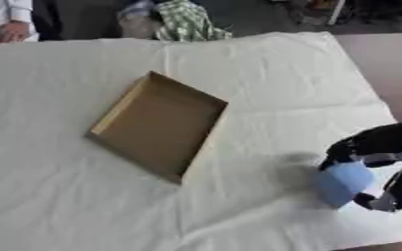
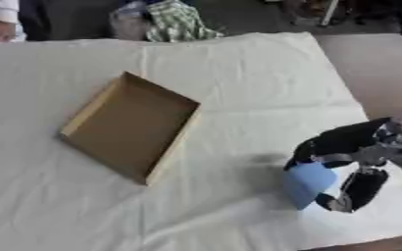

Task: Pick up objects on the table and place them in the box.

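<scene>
The box (image 1: 157,125) lies open and looks empty on the white cloth (image 1: 67,196) that covers the counter, left of the middle. Well to the right of it, near the front edge, the right hand (image 2: 352,188) has its fingers and thumb curled around a light blue thing (image 1: 343,182) (soft-edged, a block with flat faces). It seems to be just above the cloth. To do this step well, the hand should keep the blue thing level, carry it left over the near wall of the box, then lower it inside before letting go. The left hand is not in view.
</scene>
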